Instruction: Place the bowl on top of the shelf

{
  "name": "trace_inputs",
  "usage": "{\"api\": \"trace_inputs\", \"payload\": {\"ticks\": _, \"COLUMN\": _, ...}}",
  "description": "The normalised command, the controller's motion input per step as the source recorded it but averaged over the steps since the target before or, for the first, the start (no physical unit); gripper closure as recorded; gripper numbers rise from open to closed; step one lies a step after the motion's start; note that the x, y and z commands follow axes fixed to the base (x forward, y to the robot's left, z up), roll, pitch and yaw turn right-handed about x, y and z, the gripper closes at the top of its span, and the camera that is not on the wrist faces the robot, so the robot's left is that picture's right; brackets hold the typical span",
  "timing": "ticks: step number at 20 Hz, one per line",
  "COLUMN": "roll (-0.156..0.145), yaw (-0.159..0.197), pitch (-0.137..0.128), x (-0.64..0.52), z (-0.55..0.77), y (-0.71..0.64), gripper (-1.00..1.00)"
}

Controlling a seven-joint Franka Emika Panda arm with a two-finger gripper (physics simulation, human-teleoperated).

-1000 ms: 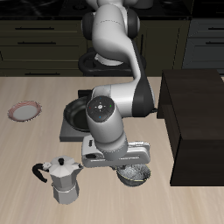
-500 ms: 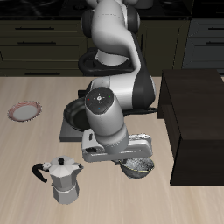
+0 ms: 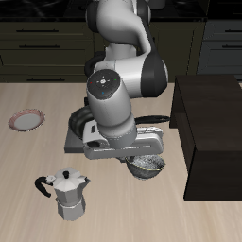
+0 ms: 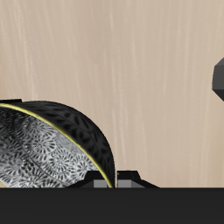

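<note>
The small grey-white speckled bowl (image 3: 146, 168) hangs in my gripper (image 3: 143, 159), lifted off the table near its front edge. The gripper is shut on the bowl's rim. In the wrist view the bowl (image 4: 48, 144) shows its speckled inside, dark outside and thin yellow rim line, close against the fingers (image 4: 128, 178), with bare table under it. The shelf (image 3: 214, 132), a large dark brown boxy cabinet with a flat top, stands on the table beside the bowl, a short gap apart. The bowl is lower than the shelf's top.
A frying pan (image 3: 79, 121) on a square grey-black burner plate (image 3: 73, 144) sits behind my arm. A silver moka pot (image 3: 66, 195) stands near the front edge. A pink-rimmed white plate (image 3: 26, 120) lies far from the shelf. A dark shape (image 4: 219, 74) shows at the wrist view's edge.
My arm has risen and carried the bowl up off the table and slightly toward the back. The shelf, pan, pot and plate have not moved.
</note>
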Motion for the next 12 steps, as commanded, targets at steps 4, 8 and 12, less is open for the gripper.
{"api": "trace_inputs", "payload": {"ticks": 4, "roll": -0.007, "yaw": -0.017, "pitch": -0.037, "x": -0.18, "z": 0.36, "y": -0.09, "gripper": 1.0}}
{"api": "trace_inputs", "payload": {"ticks": 8, "roll": -0.013, "yaw": 0.014, "pitch": -0.043, "x": -0.14, "z": 0.35, "y": -0.06, "gripper": 1.0}}
{"api": "trace_inputs", "payload": {"ticks": 12, "roll": -0.001, "yaw": -0.003, "pitch": -0.06, "x": -0.25, "z": 0.44, "y": -0.11, "gripper": 1.0}}
